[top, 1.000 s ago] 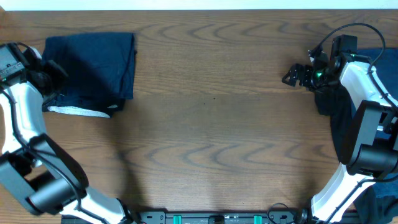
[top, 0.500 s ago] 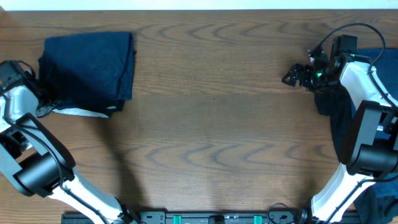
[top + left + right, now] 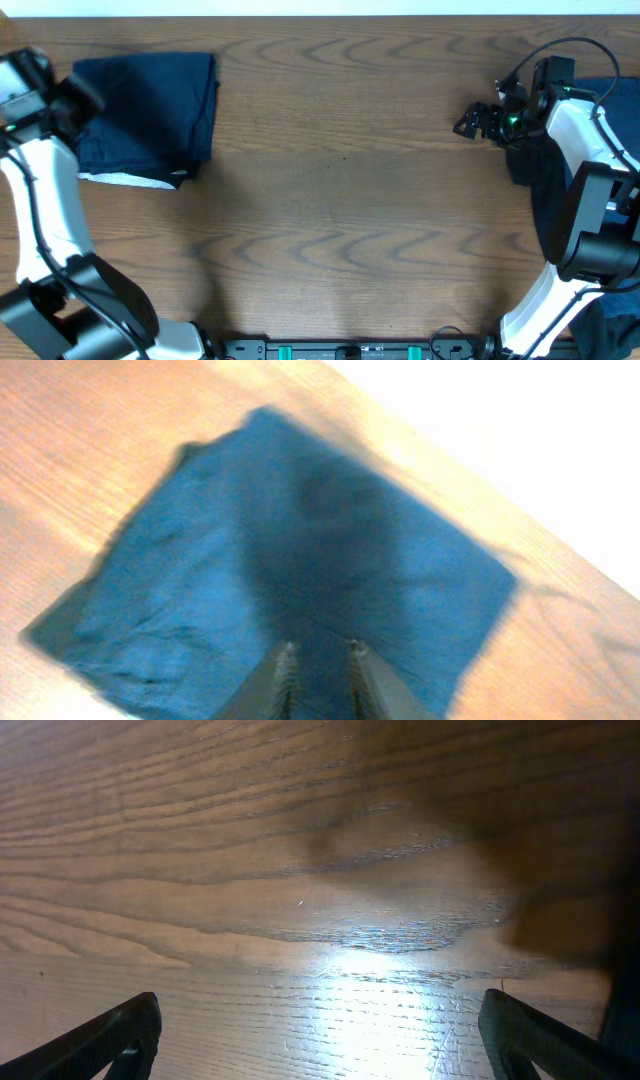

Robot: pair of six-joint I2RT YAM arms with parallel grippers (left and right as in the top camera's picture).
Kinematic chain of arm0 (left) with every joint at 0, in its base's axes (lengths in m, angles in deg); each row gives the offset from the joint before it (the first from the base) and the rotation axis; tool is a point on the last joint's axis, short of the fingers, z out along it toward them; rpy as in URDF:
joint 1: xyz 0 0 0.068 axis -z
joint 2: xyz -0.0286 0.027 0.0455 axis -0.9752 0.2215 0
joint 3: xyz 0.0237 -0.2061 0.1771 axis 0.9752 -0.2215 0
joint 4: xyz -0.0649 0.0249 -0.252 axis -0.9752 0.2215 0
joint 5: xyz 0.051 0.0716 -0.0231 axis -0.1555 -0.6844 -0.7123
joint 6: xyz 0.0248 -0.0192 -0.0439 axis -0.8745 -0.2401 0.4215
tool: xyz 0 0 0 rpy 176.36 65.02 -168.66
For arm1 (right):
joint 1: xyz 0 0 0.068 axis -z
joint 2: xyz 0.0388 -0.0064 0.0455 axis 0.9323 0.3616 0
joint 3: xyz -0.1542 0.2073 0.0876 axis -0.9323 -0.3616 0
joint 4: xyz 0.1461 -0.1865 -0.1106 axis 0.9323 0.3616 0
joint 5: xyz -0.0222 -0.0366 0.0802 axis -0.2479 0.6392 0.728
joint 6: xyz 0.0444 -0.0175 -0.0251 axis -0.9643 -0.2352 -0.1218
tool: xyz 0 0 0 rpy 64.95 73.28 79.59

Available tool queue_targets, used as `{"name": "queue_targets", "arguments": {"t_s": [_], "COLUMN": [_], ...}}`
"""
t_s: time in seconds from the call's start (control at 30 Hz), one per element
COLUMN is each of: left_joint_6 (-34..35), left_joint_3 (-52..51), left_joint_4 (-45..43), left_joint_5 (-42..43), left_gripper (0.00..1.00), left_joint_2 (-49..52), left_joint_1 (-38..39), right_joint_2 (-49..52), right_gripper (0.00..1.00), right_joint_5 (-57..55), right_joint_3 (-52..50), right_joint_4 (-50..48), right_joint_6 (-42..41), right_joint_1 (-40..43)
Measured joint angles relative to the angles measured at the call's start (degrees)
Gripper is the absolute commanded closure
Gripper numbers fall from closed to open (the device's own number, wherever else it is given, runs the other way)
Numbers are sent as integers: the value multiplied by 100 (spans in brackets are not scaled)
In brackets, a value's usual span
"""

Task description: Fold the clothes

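A folded dark navy garment (image 3: pixel 150 105) lies flat at the far left of the table (image 3: pixel 340 210). It is roughly square, with a strip of white lining (image 3: pixel 125 179) showing along its near edge. In the left wrist view the same garment (image 3: pixel 200 580) fills most of the picture as a blurred blue square on the wood, with a dark shadow across its middle.

The left claw (image 3: pixel 88 100) hangs over the left edge of this garment. From its own camera the left claw (image 3: pixel 320 665) shows two fingertips set narrowly apart, with blue cloth visible through the slim gap and nothing pinched between them.

At the far right of the table a heap of dark clothes (image 3: pixel 527 168) lies partly under the right arm, and more blue cloth (image 3: pixel 618 95) shows at the table's right edge.

The right claw (image 3: pixel 470 122) points left, away from this heap and out over bare wood. In the right wrist view its jaws stand wide, one fingertip (image 3: pixel 120 1040) at each lower corner. Only the table top (image 3: pixel 300 870) lies between them, with a bright glare patch on the grain.
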Motion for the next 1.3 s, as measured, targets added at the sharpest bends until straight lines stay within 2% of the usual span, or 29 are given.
{"name": "queue_targets", "arguments": {"t_s": [0.03, 0.07, 0.1, 0.17, 1.1, 1.23, 1.3], "left_joint_6": [22, 37, 28, 61, 81, 81, 81], "left_joint_3": [0, 0, 0, 0, 0, 0, 0], "left_joint_4": [-42, -61, -55, -35, -17, -13, -15], "left_joint_5": [11, 9, 9, 9, -13, -15, -13], "left_gripper": [69, 63, 49, 2, 2, 2, 2], "left_joint_2": [-42, -48, -42, 0, 28, 28, 28], "left_joint_1": [118, 201, 269, 343, 363, 363, 363], "right_joint_2": [0, 2, 2, 2, -37, -466, -1040], "right_gripper": [1, 1, 1, 1, 1, 1, 1], "right_joint_5": [0, 0, -2, -2, -42, -85, -125], "right_joint_3": [0, 0, 0, 0, -7, -57, -81], "right_joint_4": [0, 0, 0, 0, 9, 42, 48], "right_joint_6": [0, 0, 0, 0, 0, -2, 0], "right_joint_1": [0, 0, 0, 0, -17, -109, -232]}}
